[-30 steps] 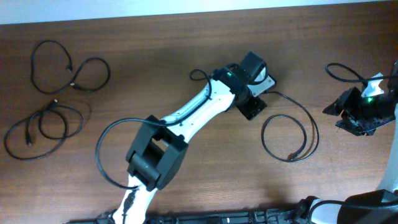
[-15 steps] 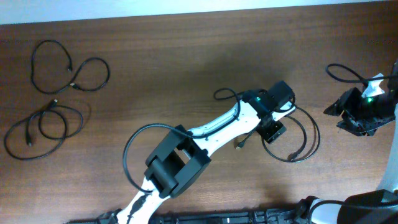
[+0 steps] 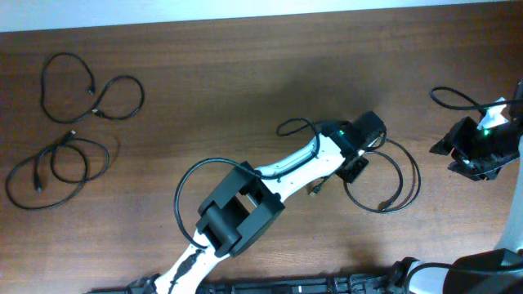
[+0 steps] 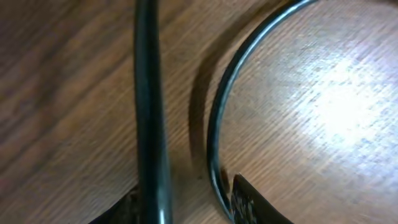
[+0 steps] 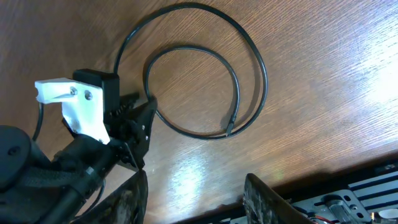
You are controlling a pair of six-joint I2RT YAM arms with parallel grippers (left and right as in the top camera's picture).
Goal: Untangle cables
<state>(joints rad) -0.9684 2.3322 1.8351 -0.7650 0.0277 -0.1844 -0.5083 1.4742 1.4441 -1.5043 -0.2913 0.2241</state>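
Wood-grain brown table (image 3: pixel 245 73), with three thin black flexible cables on it by count in the overhead view. One lies in two linked loops at the far left top (image 3: pixel 96 109). One lies in overlapping loops just below it (image 3: pixel 57 149). One is coiled on itself right of centre (image 3: pixel 382 209). All three lie apart from each other, and the coiled one is the cable in hand. Two arms. The white-and-black left gripper (image 3: pixel 356 169) is at the left rim of that coil, touching or just beside the strands. Its wrist view shows a thick blurred black strand and a thinner curved one running between dark fingertips (image 4: pixel 249 202); whether they pinch either strand I cannot tell. At the table's right edge, the right gripper (image 5: pixel 196 196) has its fingers part open with nothing between them. Judgement: the step is taking one strand of the coil to draw it open. To do it well, catch a single strand, not both turns. Pull slowly outward along the table toward bare wood, away from the small plug end (image 3: pixel 315 189) lying below the left arm. Watch that the arm's own thicker black wire (image 3: pixel 286 126) is not caught.
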